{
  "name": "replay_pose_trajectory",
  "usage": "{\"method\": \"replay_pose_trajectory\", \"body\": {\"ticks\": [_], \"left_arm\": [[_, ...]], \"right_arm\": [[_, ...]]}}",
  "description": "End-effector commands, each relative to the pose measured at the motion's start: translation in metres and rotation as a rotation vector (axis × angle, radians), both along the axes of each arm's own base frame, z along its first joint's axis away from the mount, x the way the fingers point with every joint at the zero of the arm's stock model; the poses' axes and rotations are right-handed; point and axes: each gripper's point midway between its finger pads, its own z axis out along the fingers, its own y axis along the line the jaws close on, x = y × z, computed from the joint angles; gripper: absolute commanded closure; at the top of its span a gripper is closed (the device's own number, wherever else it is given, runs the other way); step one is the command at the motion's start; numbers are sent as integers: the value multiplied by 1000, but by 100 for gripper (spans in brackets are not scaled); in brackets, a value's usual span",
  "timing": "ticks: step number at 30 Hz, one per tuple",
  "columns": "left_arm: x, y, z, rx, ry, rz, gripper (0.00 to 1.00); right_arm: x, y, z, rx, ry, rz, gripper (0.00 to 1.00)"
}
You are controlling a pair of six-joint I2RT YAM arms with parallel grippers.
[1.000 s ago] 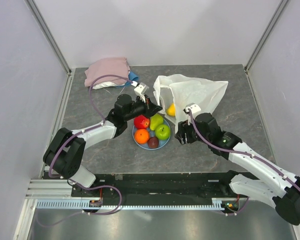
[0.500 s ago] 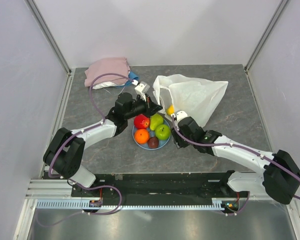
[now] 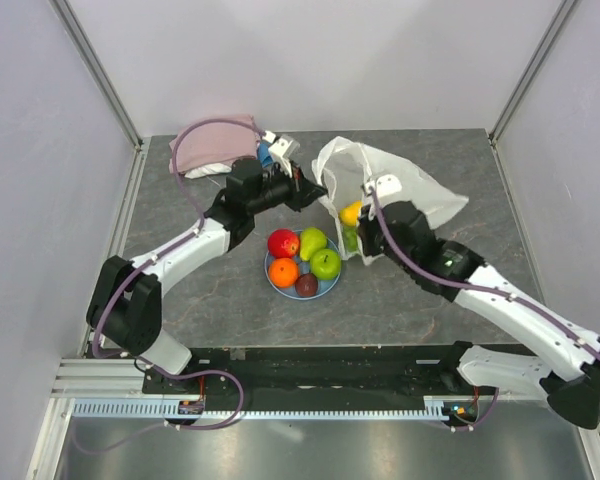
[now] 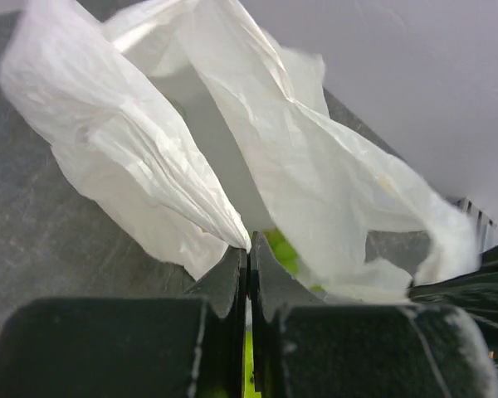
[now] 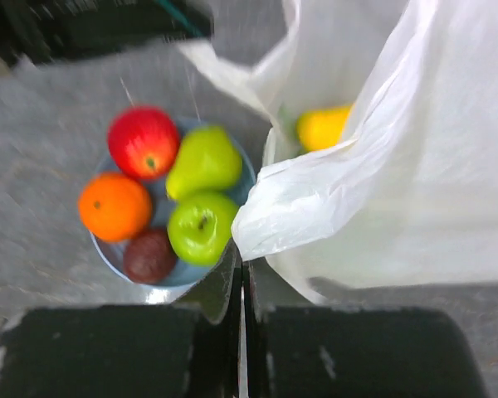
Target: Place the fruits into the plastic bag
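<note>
We find the bag (image 3: 412, 196) held open just right of the plate (image 5: 176, 274), partly behind it.

Left gripper (image 4: 249, 249) — fingers pressed together on the bag rim behind the plate. Right gripper (image 5: 239, 267) — fingers pinched shut on the rim beside the plate.

The mango (image 3: 351, 212) lies inside the bag. The red apple (image 3: 283, 243), pear (image 3: 312, 242), orange (image 3: 283, 272), green apple (image 3: 326, 264) and dark fruit (image 3: 306, 284) sit on the plate.
</note>
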Motion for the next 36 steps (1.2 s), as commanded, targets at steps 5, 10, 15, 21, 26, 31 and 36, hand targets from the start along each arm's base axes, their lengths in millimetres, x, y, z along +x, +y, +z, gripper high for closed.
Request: {"method": "replay_pose_trajectory", "body": {"ticks": [5,10,15,21,26,31,36], "left_arm": [[31,12,146,-84,-148,-76,99],[55,29,165,-96,-89,-103,98],[75,46,150,-125,14,-172,98],[91,48,107,-91,54,-137,98],[88,52,108,-94,-2,-111,87],[72,57,132,-107,-136,-102,41],[49,79,164,-149,-324,17,26]], "right_arm": [[44,-46,189,127,-354,-174,100],[72,-76,208,115,-383,-258,100],[79,-78,177,101,-318,-269,100],[77,-79,134,94,-235,-283,100],[71,-80,134,108,-238,-279,100],[70,-78,139,124,-241,-268,100],[70,-77,141,135,-243,-265,100]]}}
